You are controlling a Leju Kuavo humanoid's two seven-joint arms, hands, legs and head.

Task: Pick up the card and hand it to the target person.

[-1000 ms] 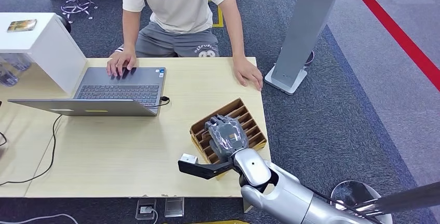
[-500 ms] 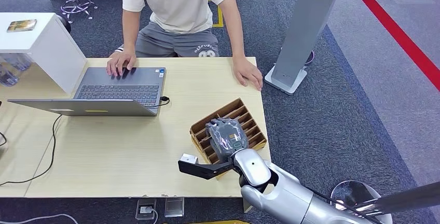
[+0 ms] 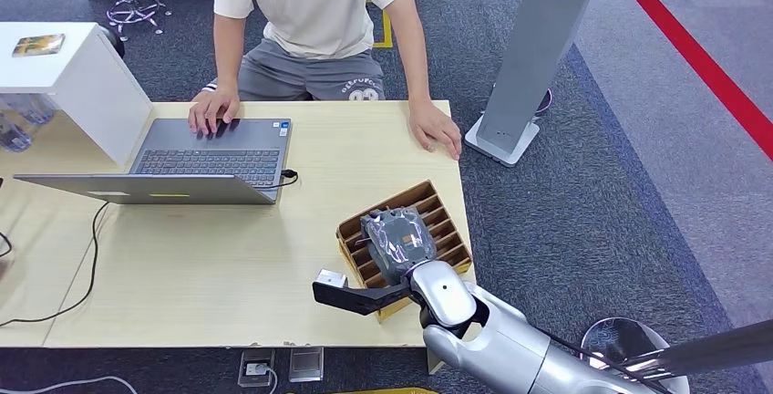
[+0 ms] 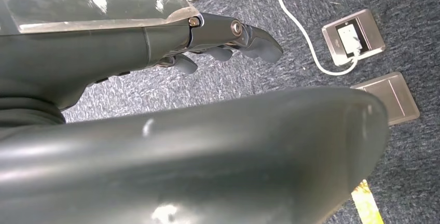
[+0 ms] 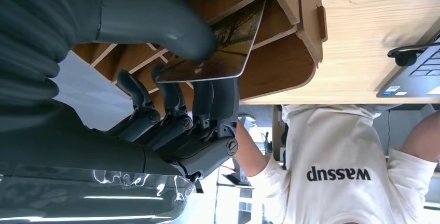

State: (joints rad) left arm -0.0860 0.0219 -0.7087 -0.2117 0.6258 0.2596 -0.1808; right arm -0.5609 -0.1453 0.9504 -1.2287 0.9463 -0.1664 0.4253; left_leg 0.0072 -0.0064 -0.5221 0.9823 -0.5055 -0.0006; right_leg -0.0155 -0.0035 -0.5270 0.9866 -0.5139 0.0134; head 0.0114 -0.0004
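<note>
A brown wooden slotted card holder (image 3: pixel 448 223) stands near the table's right front corner. My right hand (image 3: pixel 397 243) lies over it. In the right wrist view a card (image 5: pixel 224 47) with a dark picture on it sticks out of a slot of the holder (image 5: pixel 297 23). The right hand (image 5: pixel 176 94) pinches that card, with the thumb (image 5: pixel 155 22) on one face and the fingers (image 5: pixel 207 99) on the other. The target person (image 3: pixel 314 11) sits across the table, one hand (image 3: pixel 436 129) flat on the wood. My left hand (image 4: pixel 228 37) hangs over the carpet, holding nothing.
An open laptop (image 3: pixel 210 152) lies at the table's (image 3: pixel 182 266) far left, the person's other hand on its keys. A white box (image 3: pixel 82 75) stands at the left edge. A grey stand (image 3: pixel 538 47) rises right of the table. Cables trail off the left side.
The card holder has shifted slightly to the right under my right hand, which stayed in place. The person and the laptop have not moved.
</note>
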